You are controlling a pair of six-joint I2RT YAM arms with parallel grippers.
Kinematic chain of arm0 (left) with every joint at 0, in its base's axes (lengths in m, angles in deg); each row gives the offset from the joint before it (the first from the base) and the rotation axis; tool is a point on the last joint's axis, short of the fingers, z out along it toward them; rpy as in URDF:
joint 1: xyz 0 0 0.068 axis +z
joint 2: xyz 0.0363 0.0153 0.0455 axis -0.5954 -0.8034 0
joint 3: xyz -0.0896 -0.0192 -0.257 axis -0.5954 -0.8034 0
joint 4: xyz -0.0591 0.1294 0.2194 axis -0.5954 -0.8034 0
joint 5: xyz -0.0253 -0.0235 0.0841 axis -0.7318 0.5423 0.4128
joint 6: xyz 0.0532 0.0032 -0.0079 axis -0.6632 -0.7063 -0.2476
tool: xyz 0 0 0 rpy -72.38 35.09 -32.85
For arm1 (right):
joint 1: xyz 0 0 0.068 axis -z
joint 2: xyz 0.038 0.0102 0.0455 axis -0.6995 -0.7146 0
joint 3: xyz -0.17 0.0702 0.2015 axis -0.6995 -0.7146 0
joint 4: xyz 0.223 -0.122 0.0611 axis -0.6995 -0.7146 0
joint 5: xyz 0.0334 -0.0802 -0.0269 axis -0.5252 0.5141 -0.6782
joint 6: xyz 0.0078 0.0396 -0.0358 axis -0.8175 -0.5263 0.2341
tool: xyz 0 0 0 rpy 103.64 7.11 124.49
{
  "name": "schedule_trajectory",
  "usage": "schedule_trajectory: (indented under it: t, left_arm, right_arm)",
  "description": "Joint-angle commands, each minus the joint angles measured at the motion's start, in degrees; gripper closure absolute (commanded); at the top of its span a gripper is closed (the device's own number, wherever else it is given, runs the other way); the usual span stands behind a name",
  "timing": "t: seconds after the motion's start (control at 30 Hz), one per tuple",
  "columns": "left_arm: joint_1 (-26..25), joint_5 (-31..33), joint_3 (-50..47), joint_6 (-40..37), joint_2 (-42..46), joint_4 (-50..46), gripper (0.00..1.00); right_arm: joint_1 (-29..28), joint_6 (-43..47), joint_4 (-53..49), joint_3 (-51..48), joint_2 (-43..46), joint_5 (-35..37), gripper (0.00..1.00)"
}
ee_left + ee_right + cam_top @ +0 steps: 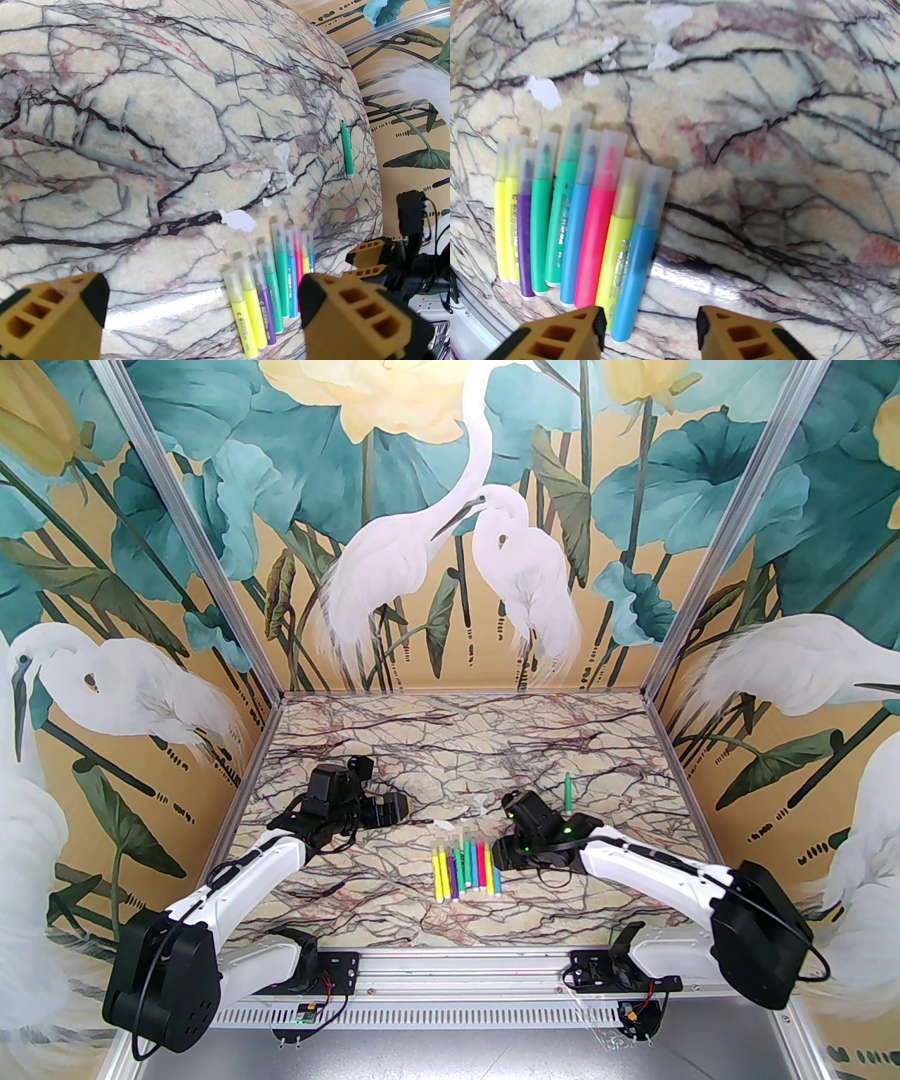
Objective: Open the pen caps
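My left gripper (202,295) stands wide apart and empty. The pens (274,288) lie just ahead of it, toward its right side, in a touching row. Nine are capped, with the caps (611,154) at the far ends.

My right gripper (651,327) is likewise apart and empty, and the row's last blue pen (636,253) lies just ahead on its left.

Handling, as I judge it: light, stiff, smooth plastic (liable to roll or slip). Clamp one barrel mid-length, pinch its cap with the other gripper, and pull along the axis.

One green pen (347,147) lies well apart, far right.
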Motion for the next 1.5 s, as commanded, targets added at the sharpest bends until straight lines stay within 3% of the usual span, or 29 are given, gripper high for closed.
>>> schedule_trajectory:
  t: [0.0,0.43,1.47]
  left_arm:
    - [-0.33,-1.46,-0.22,0.57,0.77,1.45,0.06]
    - [-0.33,-0.85,-0.45,0.36,0.55,1.19,0.06]
    - [-0.33,0.8,-0.61,1.02,1.56,0.57,0.05]
  right_arm:
    - [-1.31,-2.07,1.38,0.4,-2.26,1.73,0.5]
    - [-5.11,-4.2,2.73,2.25,-9.65,3.65,0.51]
    - [-8.23,-4.49,-6.44,9.13,-20.11,12.74,0.68]
